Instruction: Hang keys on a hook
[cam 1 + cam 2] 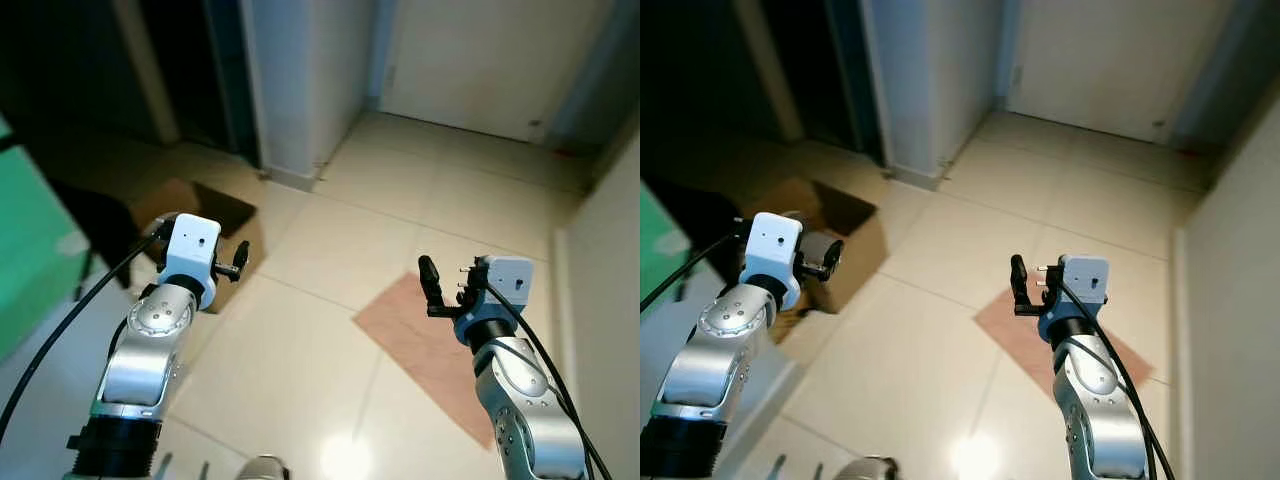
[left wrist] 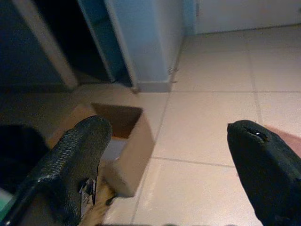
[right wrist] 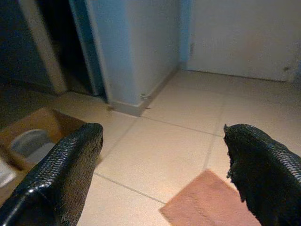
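No keys or hook can be made out; nothing sits between either set of jaws.

Open cardboard box (image 2: pixel 126 141) on the floor (image 1: pixel 320 350) near the wall corner (image 1: pixel 295 90), just beyond the left gripper (image 1: pixel 238 260). In the right wrist view the box (image 3: pixel 33 136) holds a pale round item (image 3: pixel 28 141), too blurred to tell what. A dark patch lies beside the box on the left, unclear.

A pinkish mat (image 1: pixel 430 340) lies flat on the tiles under and ahead of the right gripper (image 1: pixel 432 285). A green block (image 1: pixel 30 250) stands at far left. A closed white door (image 1: pixel 500 60) is at the far end, and a dark doorway (image 1: pixel 190 70) lies left of the corner.

Left arm is raised, forearm pointing forward, wrist over the box edge, with a black cable (image 1: pixel 70 320) trailing from it. Left jaws spread wide, fingers (image 2: pixel 70 165) well apart in the wrist view, empty.

Right arm is raised too, bent at the elbow, gripper pointing toward the corner above the mat. Right jaws spread wide, fingers (image 3: pixel 61 174) well apart, empty. The two grippers are well apart from each other.
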You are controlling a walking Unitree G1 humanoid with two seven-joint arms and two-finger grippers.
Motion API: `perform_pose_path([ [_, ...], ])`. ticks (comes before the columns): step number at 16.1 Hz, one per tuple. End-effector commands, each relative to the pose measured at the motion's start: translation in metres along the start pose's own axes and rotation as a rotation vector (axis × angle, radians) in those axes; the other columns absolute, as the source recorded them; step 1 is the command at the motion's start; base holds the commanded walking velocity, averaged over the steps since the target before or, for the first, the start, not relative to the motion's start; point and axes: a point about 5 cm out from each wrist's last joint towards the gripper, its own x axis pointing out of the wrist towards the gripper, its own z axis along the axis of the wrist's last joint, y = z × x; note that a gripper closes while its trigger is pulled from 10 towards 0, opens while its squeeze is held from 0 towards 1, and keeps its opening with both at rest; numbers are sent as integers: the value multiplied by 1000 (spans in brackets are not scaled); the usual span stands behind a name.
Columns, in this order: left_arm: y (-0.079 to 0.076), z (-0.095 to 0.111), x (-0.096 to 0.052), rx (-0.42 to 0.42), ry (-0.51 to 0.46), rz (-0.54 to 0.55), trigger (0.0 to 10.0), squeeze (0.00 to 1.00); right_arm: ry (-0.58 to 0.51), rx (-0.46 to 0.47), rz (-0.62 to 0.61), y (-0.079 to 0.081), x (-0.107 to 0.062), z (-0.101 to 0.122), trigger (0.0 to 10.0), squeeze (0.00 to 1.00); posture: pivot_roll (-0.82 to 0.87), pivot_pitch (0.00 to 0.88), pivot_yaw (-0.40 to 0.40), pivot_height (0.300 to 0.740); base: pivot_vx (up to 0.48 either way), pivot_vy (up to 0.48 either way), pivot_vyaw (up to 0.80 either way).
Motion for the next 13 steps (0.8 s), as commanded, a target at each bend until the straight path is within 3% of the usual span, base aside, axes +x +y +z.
perform_pose_path([
  [1, -3, 3, 2, -16, -1, -17, 10000, 0, -3, 22, 19, 2, 0, 1, 10000, 1000, -102, 0, 41, 740, 0, 0, 800],
  [6, -5, 0, 5, -64, 53, -16, 10000, 0, -2, 60, 43, 8, 3, 4, 10000, 1000, -96, 0, 24, 740, 0, 0, 800],
  [9, -8, 0, 2, -52, 57, -33, 10000, 0, 22, 36, 100, 12, 4, 4, 10000, 1000, -89, 0, 16, 740, 0, 0, 800],
  [13, -9, -2, 0, -34, 62, -39, 10000, 0, 34, 74, 106, 13, 2, 0, 10000, 1000, -80, 0, 18, 740, 0, 0, 800],
])
